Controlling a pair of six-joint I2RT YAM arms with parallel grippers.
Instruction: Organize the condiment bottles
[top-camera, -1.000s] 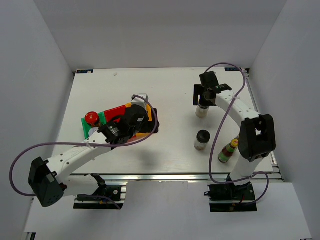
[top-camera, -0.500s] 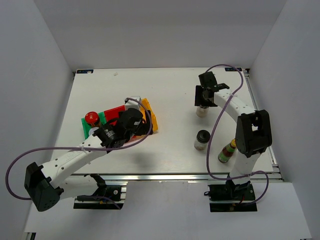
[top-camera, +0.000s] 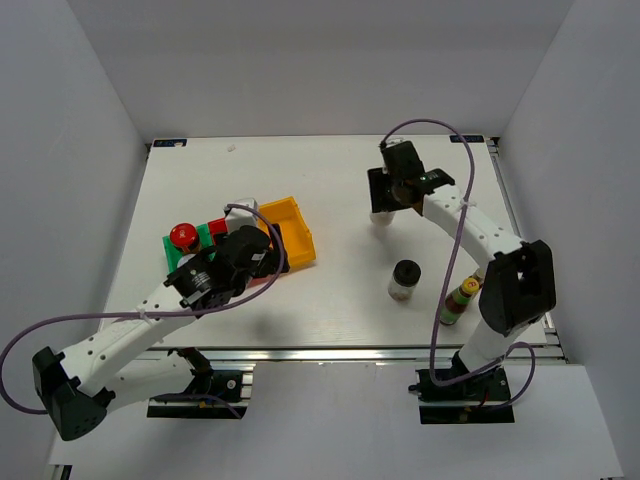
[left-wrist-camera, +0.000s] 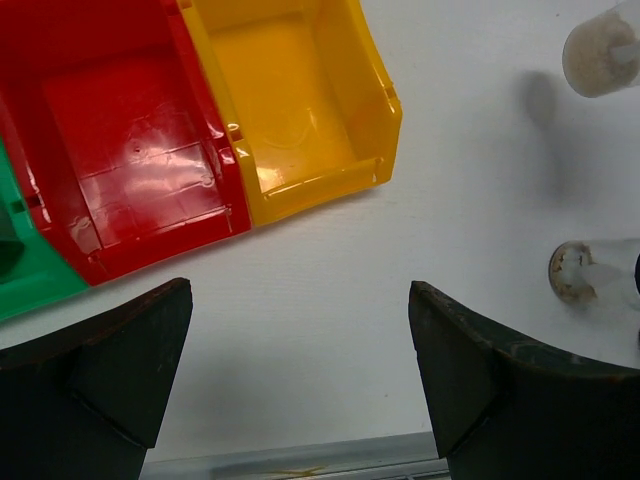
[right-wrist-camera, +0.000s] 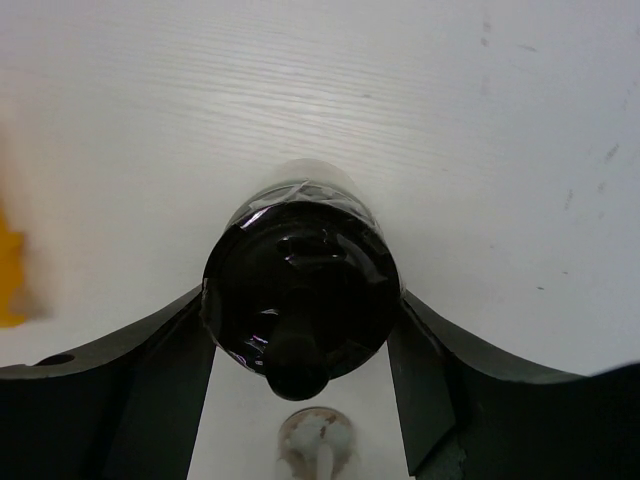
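Gripping the small clear jar with the black lid (right-wrist-camera: 300, 290) in the table's far right quarter, our right fingers (right-wrist-camera: 160, 380) should carry it upright toward the yellow plastic bin (top-camera: 288, 232); our left fingers (left-wrist-camera: 110, 360) gape, empty.

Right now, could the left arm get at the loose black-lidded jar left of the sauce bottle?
Probably yes. The left gripper is open and empty near the yellow bin, with only bare table between it and the black-lidded jar. The right gripper, shut on a second jar farther back, is off that path.
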